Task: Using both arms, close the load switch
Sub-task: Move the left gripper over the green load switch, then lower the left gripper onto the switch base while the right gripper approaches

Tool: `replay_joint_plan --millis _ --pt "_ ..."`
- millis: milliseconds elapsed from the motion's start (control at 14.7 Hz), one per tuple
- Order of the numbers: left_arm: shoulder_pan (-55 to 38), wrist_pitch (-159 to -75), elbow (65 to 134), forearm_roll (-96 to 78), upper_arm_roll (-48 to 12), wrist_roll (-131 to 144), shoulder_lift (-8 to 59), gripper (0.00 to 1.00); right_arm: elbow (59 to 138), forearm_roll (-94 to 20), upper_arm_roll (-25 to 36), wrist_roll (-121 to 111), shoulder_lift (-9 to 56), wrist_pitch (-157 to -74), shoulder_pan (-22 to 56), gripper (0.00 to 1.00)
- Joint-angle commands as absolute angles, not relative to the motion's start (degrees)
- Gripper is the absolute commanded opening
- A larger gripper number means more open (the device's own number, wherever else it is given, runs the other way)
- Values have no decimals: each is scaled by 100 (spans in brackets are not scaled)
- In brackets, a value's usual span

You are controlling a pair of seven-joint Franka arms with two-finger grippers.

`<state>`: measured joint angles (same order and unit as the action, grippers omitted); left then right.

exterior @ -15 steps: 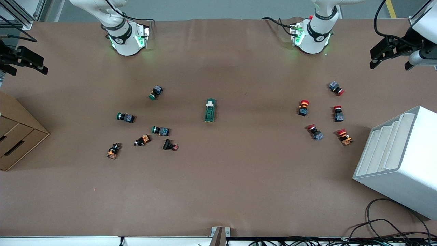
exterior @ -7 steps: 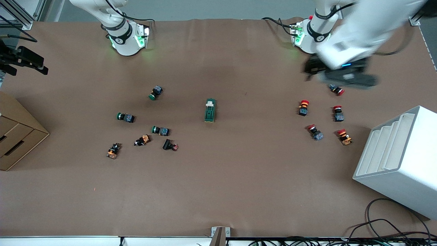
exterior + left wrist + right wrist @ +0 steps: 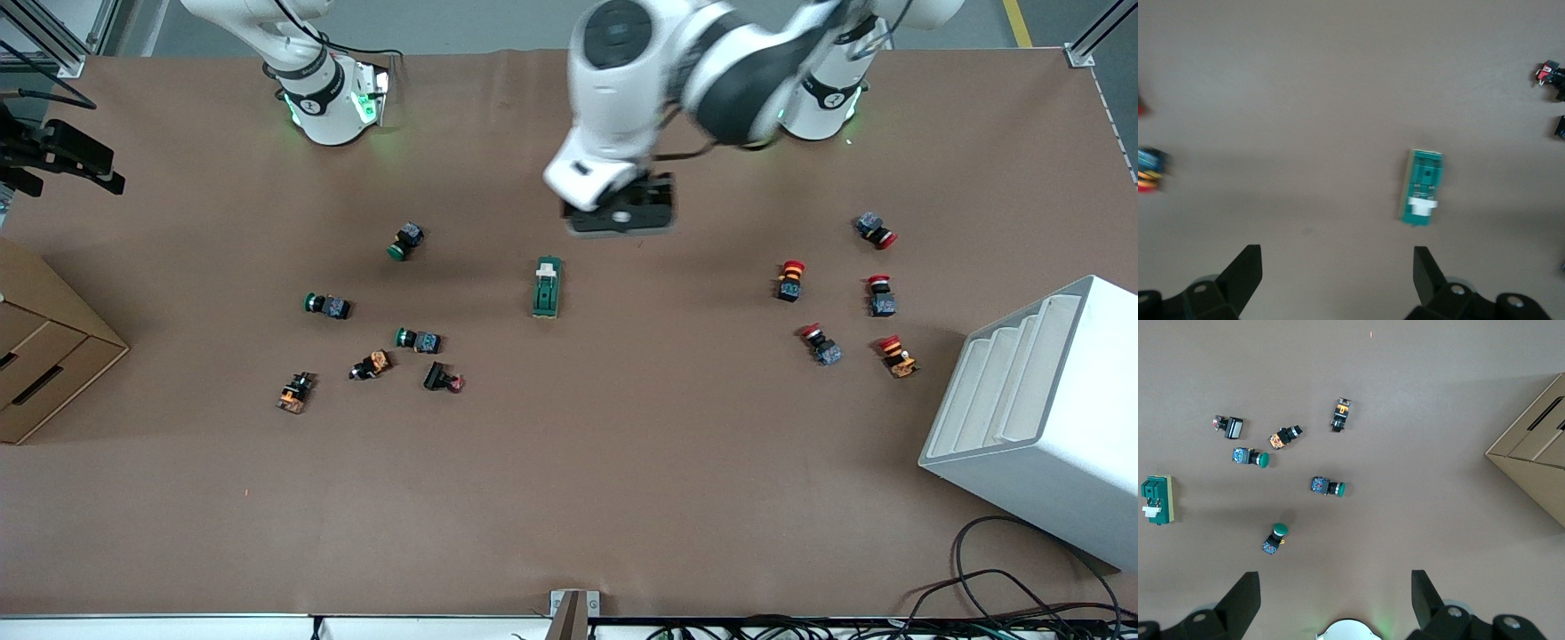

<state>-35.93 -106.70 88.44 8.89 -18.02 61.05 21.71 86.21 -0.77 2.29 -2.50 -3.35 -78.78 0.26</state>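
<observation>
The load switch (image 3: 547, 286), a dark-green block with a cream lever, lies flat at the middle of the table. My left gripper (image 3: 620, 216) is moving through the air over the table beside the switch, toward the robots' bases. Its wrist view shows the gripper (image 3: 1336, 263) open and empty, with the switch (image 3: 1421, 187) off to one side of its fingers. My right gripper (image 3: 107, 173) waits high over the right arm's end of the table. It is open and empty (image 3: 1335, 587), and its view shows the switch (image 3: 1158, 500) at the edge.
Green-capped push buttons (image 3: 404, 241) and other small parts (image 3: 372, 364) lie toward the right arm's end. Red-capped buttons (image 3: 789, 280) lie toward the left arm's end. A cardboard box (image 3: 44, 356) and a white stepped rack (image 3: 1040, 418) stand at the table's two ends.
My left arm has swung from the left arm's end of the table to the middle, and is still moving fast as it nears the load switch. The right arm and the switch have not moved.
</observation>
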Motion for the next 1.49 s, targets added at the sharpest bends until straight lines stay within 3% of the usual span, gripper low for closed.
replay_joint_plan --millis 0,407,814,1018,1154,1425 --pt "-4199 -11230 8701 1439 -1775 7439 2898 100 8736 -53 237 -237 -483 -7919 35 100" --pt "-4869 -12636 9122 3362 -1775 9805 3901 100 8596 -44 246 -202 -440 -7919 9 100" --pt "-5018 -13402 10053 5753 -1775 11774 4017 99 8543 -18 255 -246 -238 -7936 -35 100" --pt "-5080 -13465 10475 7185 -1775 12881 4017 98 8534 70 255 -264 140 -8059 -35 100" --pt "-5106 -13465 10494 7784 -1775 13524 4095 98 8543 44 264 -281 464 -8454 -53 100" --pt "-5177 -13377 10582 8638 -1767 13939 4131 98 8543 -17 255 -281 958 -8490 -132 100"
